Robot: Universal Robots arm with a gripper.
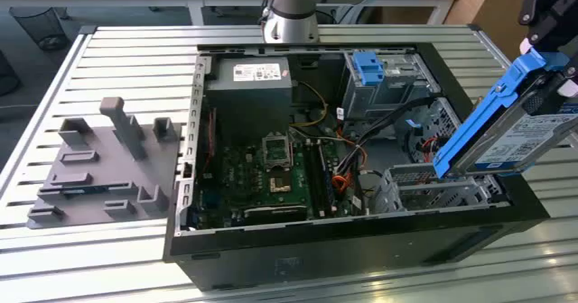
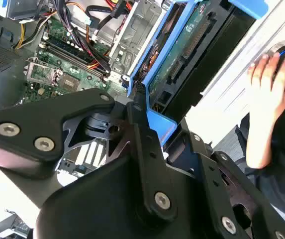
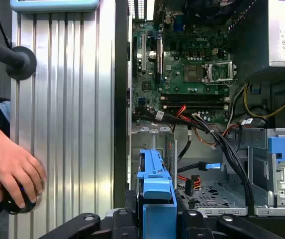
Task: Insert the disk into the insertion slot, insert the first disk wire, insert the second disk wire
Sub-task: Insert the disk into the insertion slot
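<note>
Your gripper [image 3: 157, 205] is clamped on the disk [image 1: 524, 137], gripping the handle end of its bright blue carrier; in both wrist views the black fingers [image 2: 142, 144] sit against the blue plastic.

In the exterior view the disk hangs at the exterior view's right side of the open computer case [image 1: 361, 249]. It is steeply tilted. Its long axis runs from the gripped end, high and to the exterior view's right, down to the free end, lower and to the exterior view's left. The white-labelled flat face is turned toward the exterior camera.

The free end is at the top edge of the insertion slot [image 1: 434, 189], the low perforated silver cage. You cannot tell whether the two touch. Most of the disk is above and outside the cage.

The taller grey bay [image 1: 384, 80] with its blue tab stands well apart, further back in the case. A person's hand [image 3: 13, 172] rests on a dark round object on the slatted table [image 3: 77, 99].
</note>
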